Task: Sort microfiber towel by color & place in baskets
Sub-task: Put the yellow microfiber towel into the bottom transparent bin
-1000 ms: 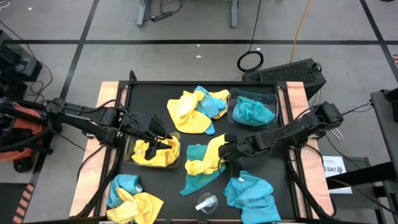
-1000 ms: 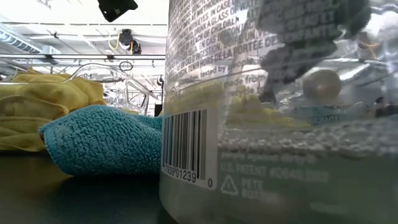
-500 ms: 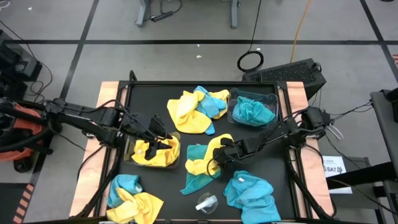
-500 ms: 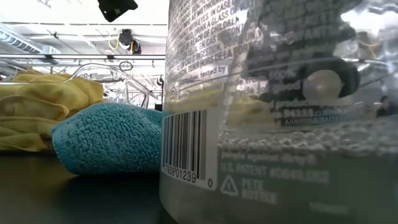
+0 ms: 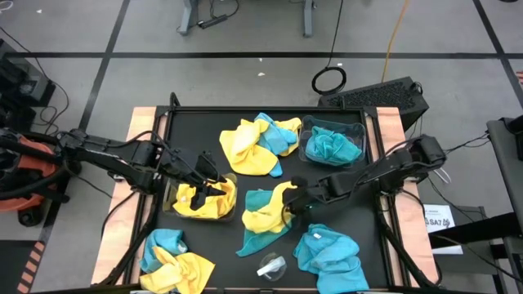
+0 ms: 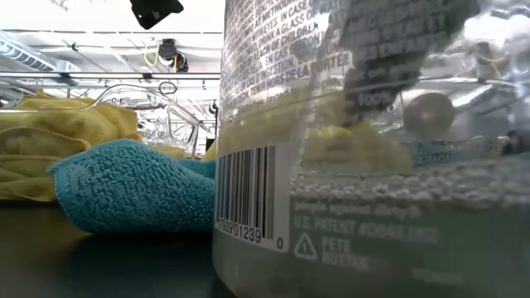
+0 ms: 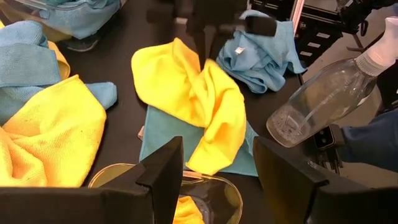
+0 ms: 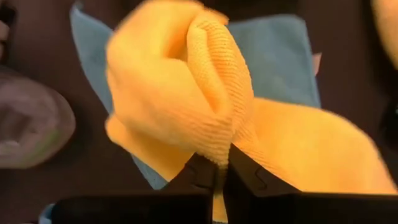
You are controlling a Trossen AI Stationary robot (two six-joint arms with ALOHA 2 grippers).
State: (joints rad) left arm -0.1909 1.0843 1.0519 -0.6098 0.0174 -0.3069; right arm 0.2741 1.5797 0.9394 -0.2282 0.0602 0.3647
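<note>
On the black table [image 5: 188, 122], we see yellow and teal towels in scattered heaps.
Our right hand [image 5: 288, 209] pinches a fuzzy yellow towel [image 5: 265, 214] at mid-table; our left hand [image 5: 214, 181] hangs parted over the yellow-filled basket [image 5: 201, 214], its rim half hidden.

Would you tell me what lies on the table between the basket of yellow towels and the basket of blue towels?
In the high view, a heap of yellow and blue towels lies between the basket of yellow towels and the basket of blue towels.

Two baskets [image 5: 333, 140], one spray bottle [image 7: 323, 102], roughly ten towels [image 5: 263, 216].
</note>
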